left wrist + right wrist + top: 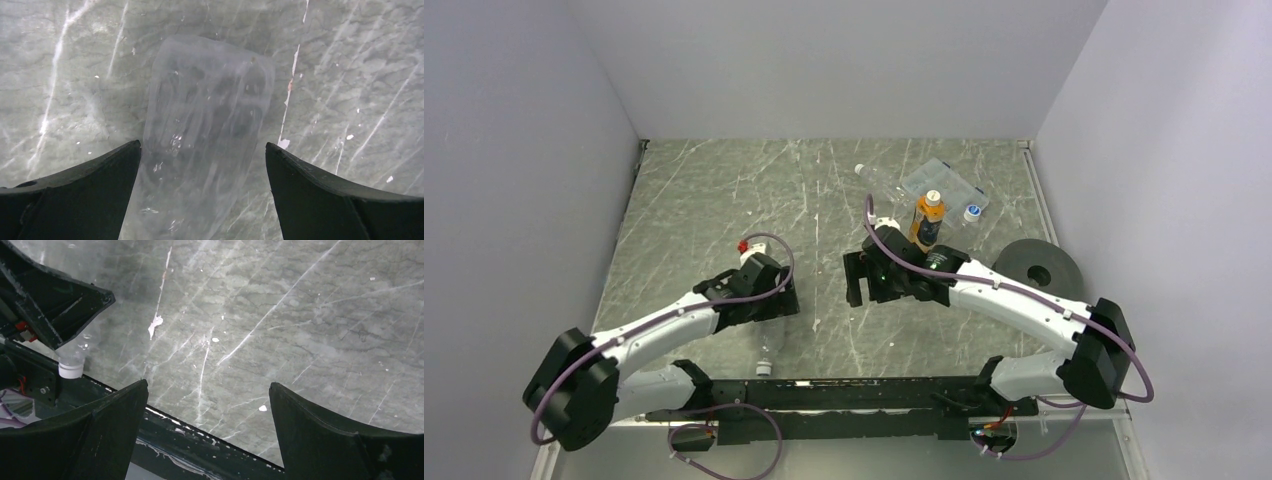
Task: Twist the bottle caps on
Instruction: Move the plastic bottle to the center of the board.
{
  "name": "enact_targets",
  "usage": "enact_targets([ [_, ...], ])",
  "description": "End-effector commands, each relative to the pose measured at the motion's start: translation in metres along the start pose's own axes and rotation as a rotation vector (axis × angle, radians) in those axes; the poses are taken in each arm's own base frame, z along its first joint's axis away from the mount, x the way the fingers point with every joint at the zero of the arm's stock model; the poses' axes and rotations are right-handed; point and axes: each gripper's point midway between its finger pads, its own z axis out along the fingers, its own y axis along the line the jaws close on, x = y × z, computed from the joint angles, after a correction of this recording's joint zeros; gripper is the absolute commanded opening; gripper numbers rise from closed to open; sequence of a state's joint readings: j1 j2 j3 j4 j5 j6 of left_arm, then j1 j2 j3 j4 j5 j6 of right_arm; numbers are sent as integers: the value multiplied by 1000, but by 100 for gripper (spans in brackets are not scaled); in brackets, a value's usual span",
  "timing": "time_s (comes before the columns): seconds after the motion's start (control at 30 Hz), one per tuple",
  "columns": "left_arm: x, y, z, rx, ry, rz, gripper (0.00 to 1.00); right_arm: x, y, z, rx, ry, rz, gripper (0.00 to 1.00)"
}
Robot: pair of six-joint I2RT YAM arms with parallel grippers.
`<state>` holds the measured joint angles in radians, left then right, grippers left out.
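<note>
My left gripper point(202, 144): jaws spread wide, straddling clear plastic bottle point(210, 90) lying flat on grey marble table point(350, 75); can't tell if touching. My right gripper point(208, 384): jaws wide, holding nothing. Just behind it, small orange-amber bottle with dark label point(927, 228) upright, white cap point(933, 197) on top. I see tiny blue-topped cap point(972, 212) beside flat clear rectangular box point(939, 180).

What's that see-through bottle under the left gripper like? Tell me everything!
The clear bottle looks like thin, see-through plastic with faint ridges. It lies on its side on the grey marbled table. Its white end points toward the near edge; whether that is a cap or just a ring is too small to tell. The left gripper hangs over it, jaws open on either side. I cannot tell if they touch it.
</note>
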<state>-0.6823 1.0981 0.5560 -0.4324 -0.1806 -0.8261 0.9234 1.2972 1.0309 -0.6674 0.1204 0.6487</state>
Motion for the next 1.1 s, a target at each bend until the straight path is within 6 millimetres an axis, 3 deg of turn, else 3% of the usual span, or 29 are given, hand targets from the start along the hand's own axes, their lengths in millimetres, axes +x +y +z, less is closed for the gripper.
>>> enact_targets([
  [0.0, -12, -28, 15, 87, -35, -39, 97, -10, 1, -5, -14, -53, 24, 94],
  [0.2, -60, -104, 31, 278, -102, -140, 77, -28, -21, -23, 42, -133, 67, 85],
  [0.33, -96, -155, 48, 368, -136, -206, 76, -43, -37, -37, 68, -185, 99, 75],
  [0.47, -115, -186, 81, 383, -137, -223, 75, -56, -49, -47, 90, -210, 114, 72],
  [0.67, -112, -200, 116, 379, -94, -217, 72, -58, -59, -50, 109, -213, 117, 72],
  [0.77, -106, -199, 126, 375, -76, -217, 65, -57, -59, -48, 103, -211, 123, 72],
  [0.93, -96, -194, 130, 355, -35, -154, 68, -48, -60, -33, 95, -189, 127, 77],
  [1.07, -85, -187, 133, 330, 8, -113, 76, -45, -58, -20, 84, -177, 116, 84],
])
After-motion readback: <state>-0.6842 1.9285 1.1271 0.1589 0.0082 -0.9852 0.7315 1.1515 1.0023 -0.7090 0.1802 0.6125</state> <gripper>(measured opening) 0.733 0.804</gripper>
